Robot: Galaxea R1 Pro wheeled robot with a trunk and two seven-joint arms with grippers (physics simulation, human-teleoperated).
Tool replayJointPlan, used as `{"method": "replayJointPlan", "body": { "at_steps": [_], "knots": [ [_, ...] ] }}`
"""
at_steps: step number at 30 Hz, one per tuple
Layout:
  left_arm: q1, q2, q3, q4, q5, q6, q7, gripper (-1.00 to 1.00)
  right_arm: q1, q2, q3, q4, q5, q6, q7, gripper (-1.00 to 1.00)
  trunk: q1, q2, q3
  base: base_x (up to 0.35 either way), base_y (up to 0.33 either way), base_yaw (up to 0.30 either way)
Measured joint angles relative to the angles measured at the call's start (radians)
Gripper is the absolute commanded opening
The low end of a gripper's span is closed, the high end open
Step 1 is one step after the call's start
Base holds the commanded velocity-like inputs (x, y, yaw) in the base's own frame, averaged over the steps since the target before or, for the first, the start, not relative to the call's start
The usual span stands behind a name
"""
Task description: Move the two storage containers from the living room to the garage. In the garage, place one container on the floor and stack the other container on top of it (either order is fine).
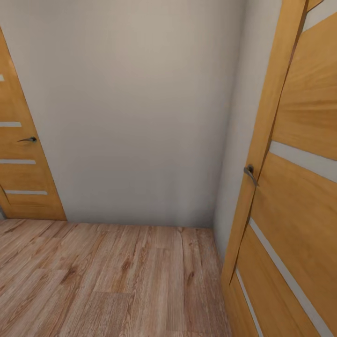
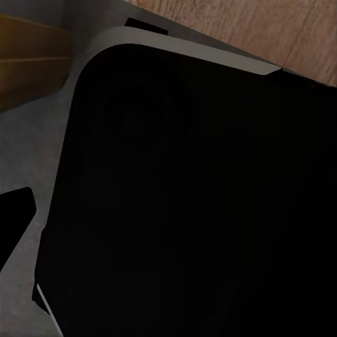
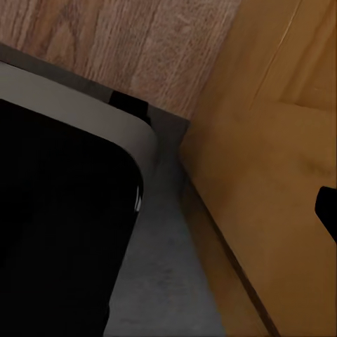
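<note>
The two storage containers are out of view. I face a corner of plain pale wall (image 1: 135, 117) over light wood-plank flooring (image 1: 107, 281). In the left wrist view the robot's black base (image 2: 189, 210) takes up most of the picture, with a dark finger sliver (image 2: 14, 217) at the edge. The right wrist view has the same black base (image 3: 56, 225) and a dark finger tip (image 3: 326, 207) in front of orange wood. Neither sliver tells me how the jaws stand.
An orange-wood door with pale stripes (image 1: 23, 154) and a lever handle (image 1: 28, 139) stands at the left. A second such door (image 1: 299, 187) with its handle (image 1: 250, 174) is very close on the right, and its wood (image 3: 274, 175) lies near the base. Wood flooring runs between them.
</note>
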Motion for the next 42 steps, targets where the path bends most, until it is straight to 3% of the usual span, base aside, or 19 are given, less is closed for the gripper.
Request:
{"method": "replayJointPlan", "body": {
  "at_steps": [11,21,42],
  "knots": [
    [0.000,0.000,0.000,0.000,0.000,0.000,0.000,1.00,0.001,-0.005,0.003,-0.003,0.006,0.001,0.026,1.00,0.000,0.000,0.000,0.000,0.000,0.000],
    [0.000,0.000,0.000,0.000,0.001,0.000,0.000,1.00,0.000,0.029,0.002,-0.019,0.006,-0.004,0.024,1.00,0.000,0.000,0.000,0.000,0.000,0.000],
    [0.000,-0.001,0.000,0.000,0.002,0.000,0.000,1.00,0.000,0.029,0.003,-0.020,0.007,-0.004,0.024,1.00,0.000,0.000,0.000,0.000,0.000,0.000]
  ]
}}
